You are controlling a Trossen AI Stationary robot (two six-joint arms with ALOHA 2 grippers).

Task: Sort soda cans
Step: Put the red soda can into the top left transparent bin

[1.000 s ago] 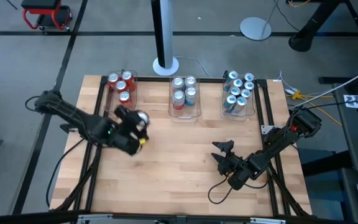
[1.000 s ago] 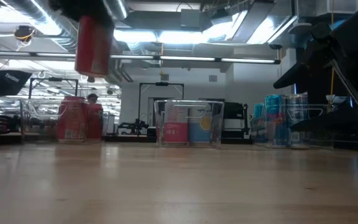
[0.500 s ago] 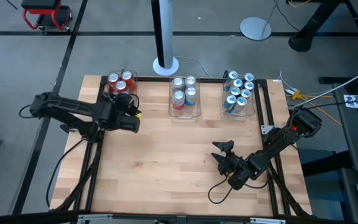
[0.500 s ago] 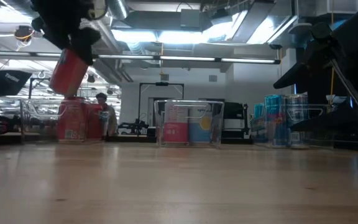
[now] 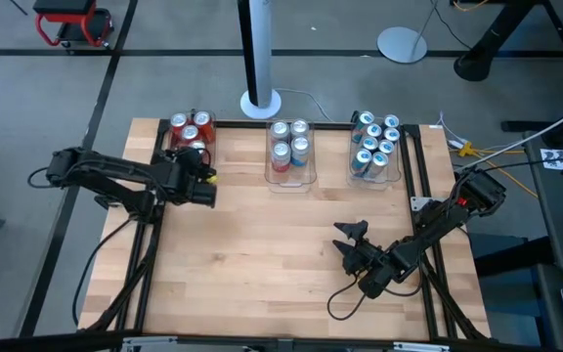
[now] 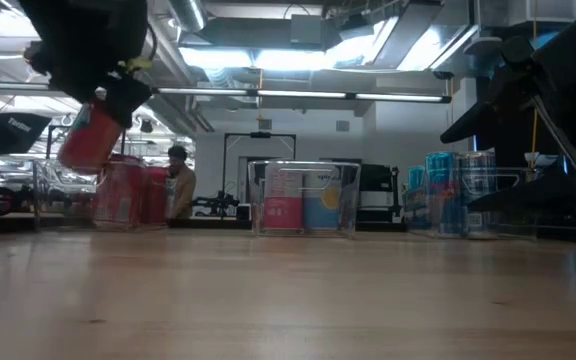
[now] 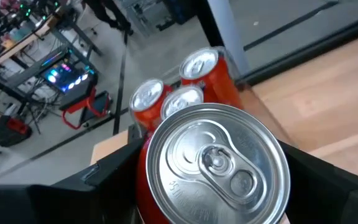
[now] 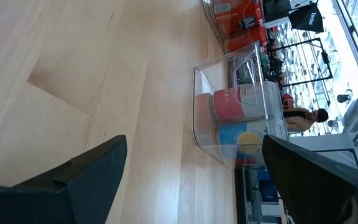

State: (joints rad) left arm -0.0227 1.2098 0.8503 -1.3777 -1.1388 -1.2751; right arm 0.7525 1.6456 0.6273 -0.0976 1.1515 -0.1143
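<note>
Worktop (image 5: 262, 254) of pale wood carries three clear bins in a row along its far edge. The left bin (image 5: 177, 142), near the far left corner, holds red cans (image 5: 191, 128) standing upright, silver tops up. The left pincer (image 7: 210, 186) hangs at the near end of this bin, its fingers closed on one more red can (image 7: 216, 163); the low view shows that can tilted and lifted above the worktop, just over the cans in the bin. From the left wrist view, the held can's silver top with its pull tab faces the camera, a dark finger (image 7: 114, 177) on each side of it, and three red cans stand in the bin beyond it.

The middle bin (image 5: 290, 166), at the centre of the far edge, holds silver-and-red and silver-and-blue cans (image 5: 290, 142), four tops showing from above. The right bin (image 5: 374, 168), towards the far right corner, is packed with teal-blue cans (image 5: 374, 142).

The right pincer (image 5: 347, 240) waits low over the worktop, towards the near right corner and well apart from all three bins, its fingers spread wide and holding nothing. Its wrist view looks across bare wood to the middle bin.

Behind the worktop, in the room, a person (image 6: 178, 180) shows in the low view beyond the left bin.
</note>
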